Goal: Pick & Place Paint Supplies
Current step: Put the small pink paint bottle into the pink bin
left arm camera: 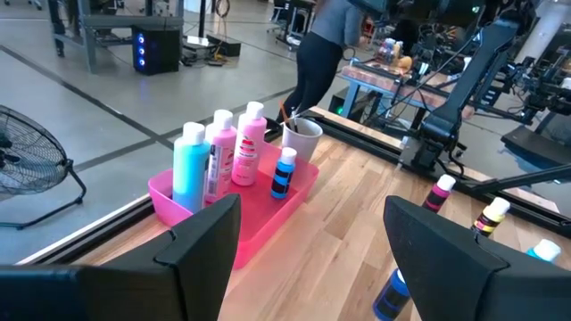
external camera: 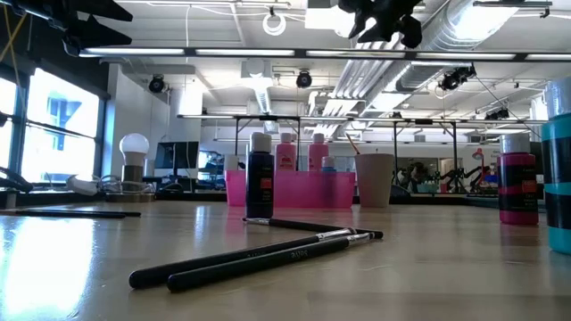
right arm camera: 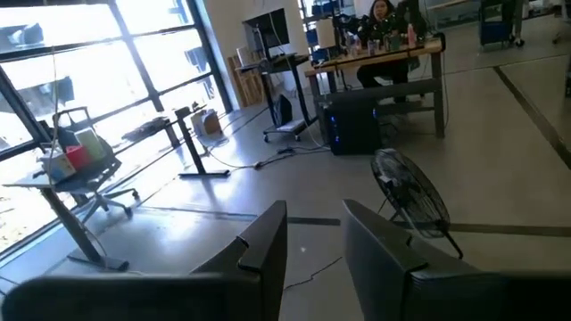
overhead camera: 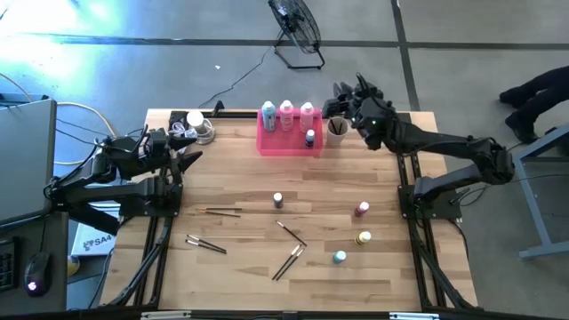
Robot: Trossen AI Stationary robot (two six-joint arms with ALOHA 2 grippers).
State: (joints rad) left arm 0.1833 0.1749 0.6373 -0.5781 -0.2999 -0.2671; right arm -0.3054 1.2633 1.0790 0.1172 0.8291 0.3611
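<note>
The three tall white-capped bottles stand in a row inside the pink tray at the far edge of the table, with a small blue bottle in front of them, so the tray looks to be the bottles' destination; just beside it sits the beige cup, likely meant for brushes. Still out on the wood are a dark tiny bottle, a dark red one, a yellow one and a teal one, with thin paintbrushes scattered between them, so much of the sorting remains. The right gripper hangs high above the cup, its fingers a narrow gap apart with nothing visible between them; the left gripper waits at the table's left edge, jaws wide and empty.
</note>
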